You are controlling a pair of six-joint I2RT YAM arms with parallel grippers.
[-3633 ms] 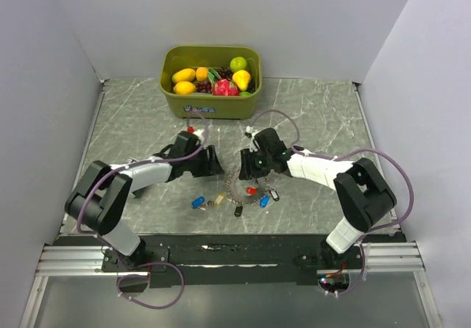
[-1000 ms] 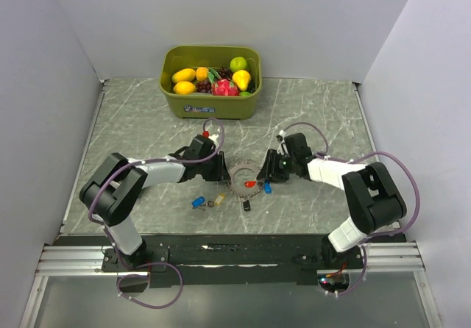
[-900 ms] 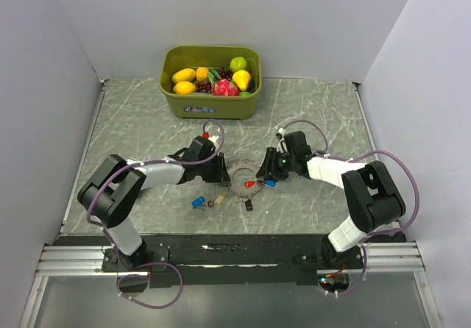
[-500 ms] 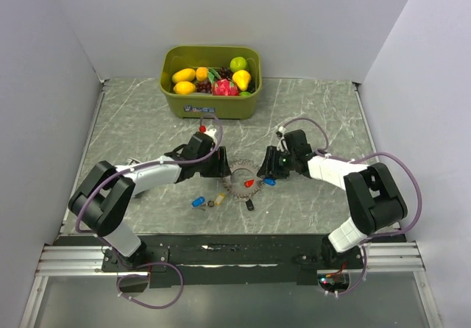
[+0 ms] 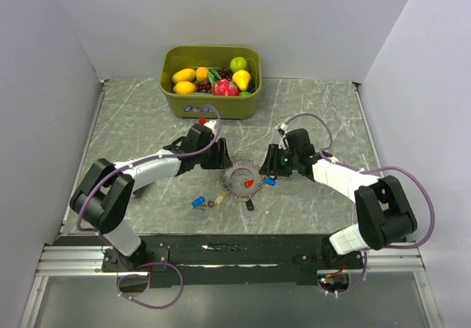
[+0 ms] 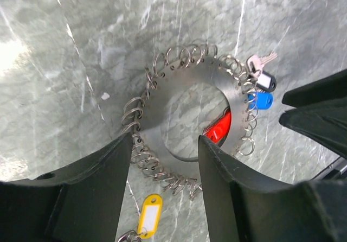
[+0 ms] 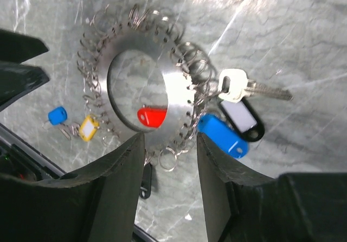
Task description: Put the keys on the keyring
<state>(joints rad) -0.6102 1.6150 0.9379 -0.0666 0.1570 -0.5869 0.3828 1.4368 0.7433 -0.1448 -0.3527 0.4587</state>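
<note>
keyring [image 6: 160,109] lies beneath both gaps | left end effector [image 6: 165,141] apart | right end effector [image 7: 169,136] apart

An olive-green bin [image 5: 237,106] of toy fruit [image 5: 224,87] stands at the far side of the grey marbled table [image 5: 132,122].

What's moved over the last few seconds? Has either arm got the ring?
The right gripper backed off to its right. The left gripper moved in toward the keyring, which shifted slightly away from the bases with its attached keys. Both have fingers apart, holding nothing. The loose blue key, yellow key and fruit bin stayed put.
</note>
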